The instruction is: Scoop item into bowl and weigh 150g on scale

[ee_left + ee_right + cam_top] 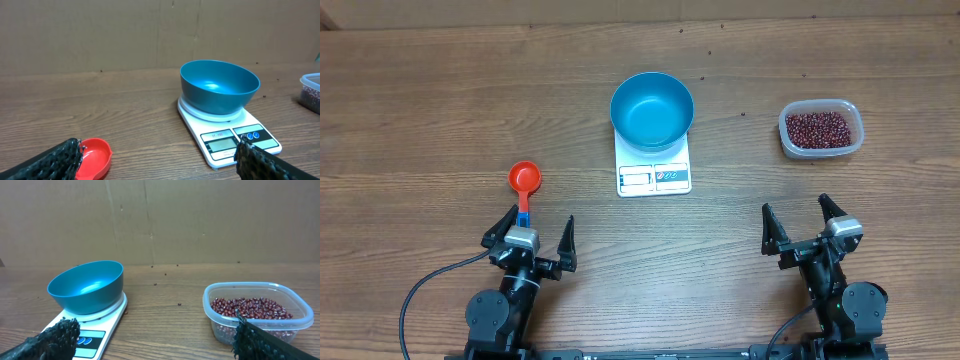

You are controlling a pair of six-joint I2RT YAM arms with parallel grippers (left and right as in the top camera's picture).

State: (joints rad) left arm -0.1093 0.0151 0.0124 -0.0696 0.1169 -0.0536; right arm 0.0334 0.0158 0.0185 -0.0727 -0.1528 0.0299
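The blue bowl [652,109] [219,86] [86,286] stands empty on the white scale [653,175] [227,135] [90,335] at the table's centre. Dark red-brown beans [817,129] [251,308] fill a clear plastic tub [821,129] [257,311] at the right. A red scoop [524,180] [93,157] with a blue handle lies at the left. My left gripper [537,229] [157,152] is open at the near edge, its left finger raised near the scoop's handle. The right gripper [797,218] [155,332] is open too, below the tub, holding nothing.
A few stray beans [178,304] lie on the wood between the scale and the tub. A brown cardboard wall [150,35] stands behind the table.
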